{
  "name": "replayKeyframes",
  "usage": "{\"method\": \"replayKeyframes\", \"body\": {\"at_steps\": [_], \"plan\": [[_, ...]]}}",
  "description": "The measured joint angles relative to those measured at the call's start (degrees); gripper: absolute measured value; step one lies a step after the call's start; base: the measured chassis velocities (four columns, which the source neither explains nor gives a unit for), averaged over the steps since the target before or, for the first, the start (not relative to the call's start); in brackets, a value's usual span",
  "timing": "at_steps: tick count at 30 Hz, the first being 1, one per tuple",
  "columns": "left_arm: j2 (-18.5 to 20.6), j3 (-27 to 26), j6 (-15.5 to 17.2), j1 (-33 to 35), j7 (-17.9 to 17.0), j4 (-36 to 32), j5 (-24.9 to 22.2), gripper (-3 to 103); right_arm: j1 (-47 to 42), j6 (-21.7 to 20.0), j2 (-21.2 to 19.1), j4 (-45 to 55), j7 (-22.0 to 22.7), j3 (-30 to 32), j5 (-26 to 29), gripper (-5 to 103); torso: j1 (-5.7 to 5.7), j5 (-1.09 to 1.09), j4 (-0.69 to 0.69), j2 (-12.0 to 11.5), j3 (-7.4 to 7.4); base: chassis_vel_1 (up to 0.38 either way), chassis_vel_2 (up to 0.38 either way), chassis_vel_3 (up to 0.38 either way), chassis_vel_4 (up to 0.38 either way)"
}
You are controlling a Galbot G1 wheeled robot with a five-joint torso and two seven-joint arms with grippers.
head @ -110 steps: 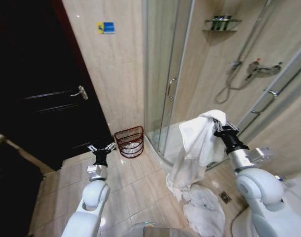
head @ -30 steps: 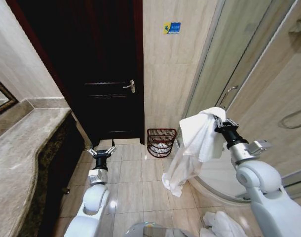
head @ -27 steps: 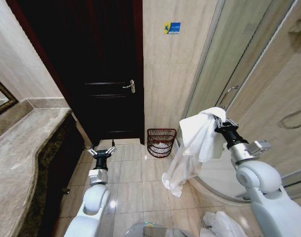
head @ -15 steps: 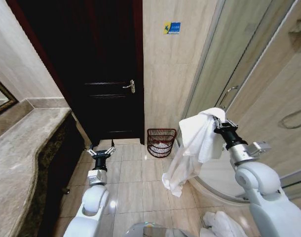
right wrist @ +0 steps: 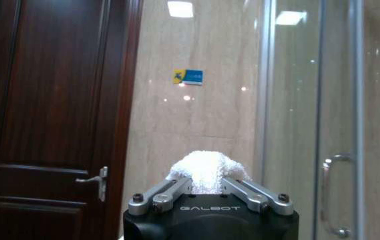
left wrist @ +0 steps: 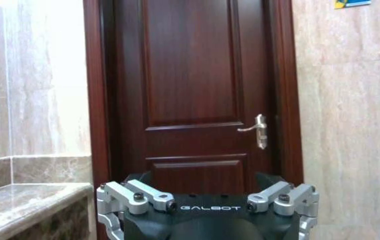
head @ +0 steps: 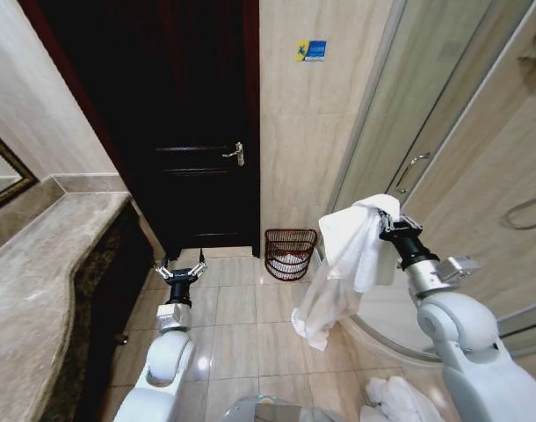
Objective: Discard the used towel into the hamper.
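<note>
Head view: towel (head: 343, 264) hanging vertically

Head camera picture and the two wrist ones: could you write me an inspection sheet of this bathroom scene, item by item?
Surface: beige tiled floor, glossy.
Job's things: white towel hanging from the right gripper, its lower end above the floor; hamper standing against the wall beside the dark door, something white inside it.
Clutter: more white towels heaped on the floor near the robot's right side.
Grippers: right gripper shut on the towel, raised, to the hamper's right; left gripper open, also raised, facing the door.
Cables: nothing seen.
Surroundings: marble counter on the left, glass shower enclosure on the right, small blue sign on the wall.
</note>
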Motion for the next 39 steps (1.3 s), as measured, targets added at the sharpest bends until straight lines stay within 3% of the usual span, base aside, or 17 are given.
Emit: {"method": "replayKeyframes", "body": {"at_steps": [16, 39], "plan": [[0.08, 0.15, -0.39, 0.53, 0.1, -0.16, -0.01, 100, -0.54, 0.5, 0.84, -0.01, 0.06, 0.18, -0.24, 6, 0.0, 0.0, -0.02, 0.0, 0.0, 0.045, 0.101, -0.036, -0.095], [-0.22, 0.27, -1.23, 2.03, 0.2, -0.86, 0.95, 100, -2.05, 1.06, 2.4, 1.02, -0.48, 0.13, -2.38, 6, 0.03, 0.0, -0.01, -0.02, 0.01, -0.144, 0.157, 0.141, -0.158]]}}
